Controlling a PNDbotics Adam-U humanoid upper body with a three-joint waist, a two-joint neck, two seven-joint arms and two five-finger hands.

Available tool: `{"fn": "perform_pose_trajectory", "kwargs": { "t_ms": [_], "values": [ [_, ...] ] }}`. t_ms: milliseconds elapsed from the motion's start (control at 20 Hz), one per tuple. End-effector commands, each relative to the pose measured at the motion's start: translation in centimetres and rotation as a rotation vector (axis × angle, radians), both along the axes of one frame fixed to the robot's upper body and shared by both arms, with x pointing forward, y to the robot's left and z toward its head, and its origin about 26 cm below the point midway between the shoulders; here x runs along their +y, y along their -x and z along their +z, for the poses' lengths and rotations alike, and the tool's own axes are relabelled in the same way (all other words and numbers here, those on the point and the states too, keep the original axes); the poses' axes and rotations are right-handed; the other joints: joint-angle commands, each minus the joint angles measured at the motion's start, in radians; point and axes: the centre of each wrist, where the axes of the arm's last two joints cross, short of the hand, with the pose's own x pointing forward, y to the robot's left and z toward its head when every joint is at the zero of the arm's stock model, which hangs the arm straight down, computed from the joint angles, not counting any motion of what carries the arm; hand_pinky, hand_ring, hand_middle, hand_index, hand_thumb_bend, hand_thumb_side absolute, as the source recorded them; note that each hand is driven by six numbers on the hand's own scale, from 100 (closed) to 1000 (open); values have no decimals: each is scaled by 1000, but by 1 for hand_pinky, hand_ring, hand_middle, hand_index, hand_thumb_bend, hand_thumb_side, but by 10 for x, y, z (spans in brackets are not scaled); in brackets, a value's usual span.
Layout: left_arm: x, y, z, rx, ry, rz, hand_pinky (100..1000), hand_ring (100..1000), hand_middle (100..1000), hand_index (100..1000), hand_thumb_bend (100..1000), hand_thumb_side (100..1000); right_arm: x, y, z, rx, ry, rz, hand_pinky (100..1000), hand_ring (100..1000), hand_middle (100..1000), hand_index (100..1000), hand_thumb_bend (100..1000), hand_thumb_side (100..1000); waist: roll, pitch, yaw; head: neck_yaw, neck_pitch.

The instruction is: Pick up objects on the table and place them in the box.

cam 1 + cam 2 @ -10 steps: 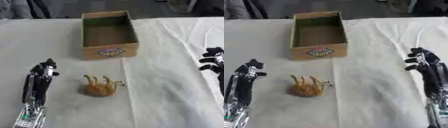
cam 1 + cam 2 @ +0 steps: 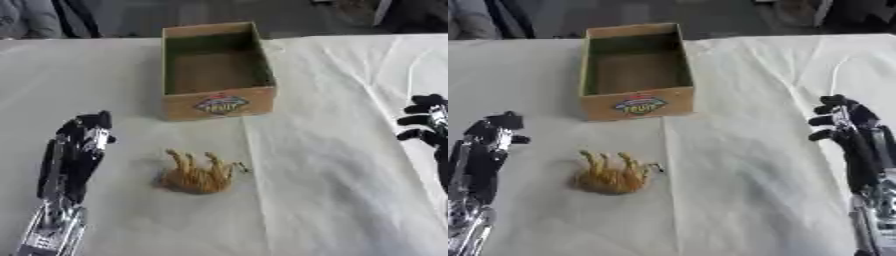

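Observation:
A small tan toy animal (image 2: 198, 174) lies on its back on the white cloth, legs pointing up, just in front of the box. The open cardboard box (image 2: 219, 102) stands behind it with a fruit label on its front wall and nothing visible inside. My left hand (image 2: 77, 148) is at the left of the toy, fingers straight and pointing away, holding nothing. My right hand (image 2: 849, 131) is at the right edge, fingers relaxed and empty, well apart from the toy.
The white cloth (image 2: 332, 165) covers the table, with a fold line running down from the box. Dark shapes stand beyond the table's far edge (image 2: 79, 20).

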Motion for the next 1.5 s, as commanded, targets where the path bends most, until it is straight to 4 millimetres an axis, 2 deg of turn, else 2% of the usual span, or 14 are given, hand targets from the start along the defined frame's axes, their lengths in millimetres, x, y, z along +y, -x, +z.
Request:
{"fn": "perform_pose_trajectory", "kwargs": {
  "t_ms": [50,200,400,550,750,1000,1050,1150,1500],
  "values": [
    [10,-2,36,-86,-163,-66,609,842,567,659,451,396,-2,0,5,-12,19,2,474,602,597,728,100,681,3,-18,-2,-4,-6],
    [14,-4,70,-133,-338,-139,617,844,577,678,470,347,-3,0,5,-8,21,2,474,602,597,728,100,682,8,-21,-4,-4,-8],
    [8,-3,111,-165,-558,-231,620,838,585,697,510,308,-3,0,4,-2,25,5,475,602,597,728,100,683,15,-27,-10,-4,-10],
    [-1,-4,131,-157,-731,-279,628,835,598,718,554,290,-3,0,4,0,27,6,475,602,597,728,100,683,18,-29,-15,-5,-9],
    [-19,-6,147,-142,-961,-338,623,808,597,730,618,267,-3,1,3,5,29,8,475,602,597,728,100,685,24,-32,-22,-6,-7],
    [-34,-12,147,-108,-1151,-389,621,793,590,713,669,246,-3,1,3,8,31,11,475,603,597,728,100,685,27,-34,-27,-11,-5],
    [-36,-13,144,-91,-1183,-407,621,790,593,712,708,262,-3,1,2,9,32,10,475,602,597,728,100,686,28,-34,-28,-11,-5],
    [-37,-17,138,-52,-1241,-443,620,784,594,708,732,261,-3,1,2,10,33,10,475,602,597,728,100,686,29,-35,-28,-12,-4],
    [-42,-31,113,65,-1351,-479,604,760,577,707,741,255,-3,0,2,11,33,15,476,603,597,728,100,684,28,-35,-28,-14,-7]
  ]
}}
